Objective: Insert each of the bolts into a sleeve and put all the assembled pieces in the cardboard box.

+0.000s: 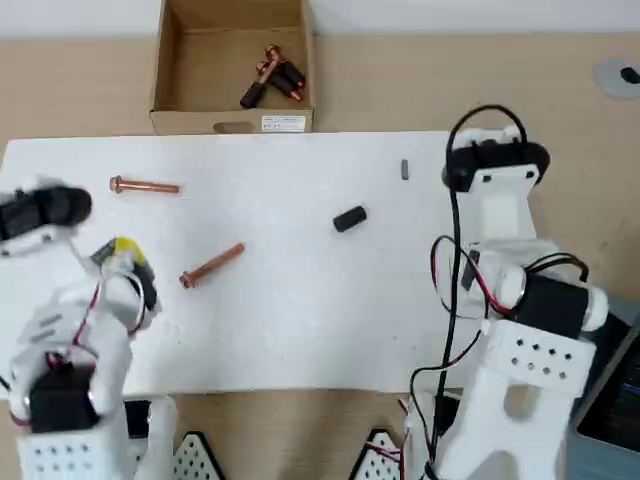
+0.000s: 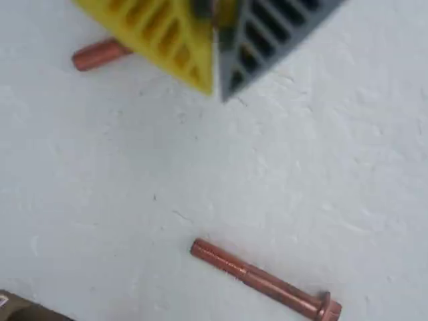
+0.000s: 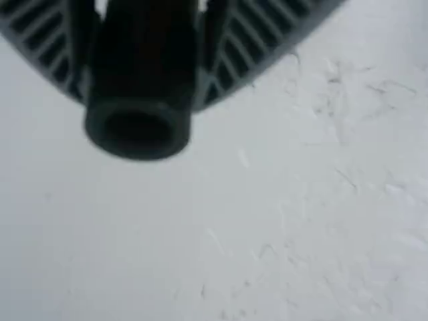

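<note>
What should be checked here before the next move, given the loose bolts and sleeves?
1. Right gripper holds a black cylindrical sleeve: ok, clamped between its fingers.
2. Held sleeve's bore clear: cannot tell, too dark inside.
3. Left gripper holds a bolt: not ok, fingers shut, no bolt seen between them.
4. Bolts free to grasp: ok; the copper-coloured metal bolt nearer the box and the copper-coloured metal bolt nearer the left gripper lie apart on the white mat.
5. Spare black sleeve: ok, lying alone on the mat.
6. Brown cardboard box open with room: ok, three assembled pieces inside.
</note>
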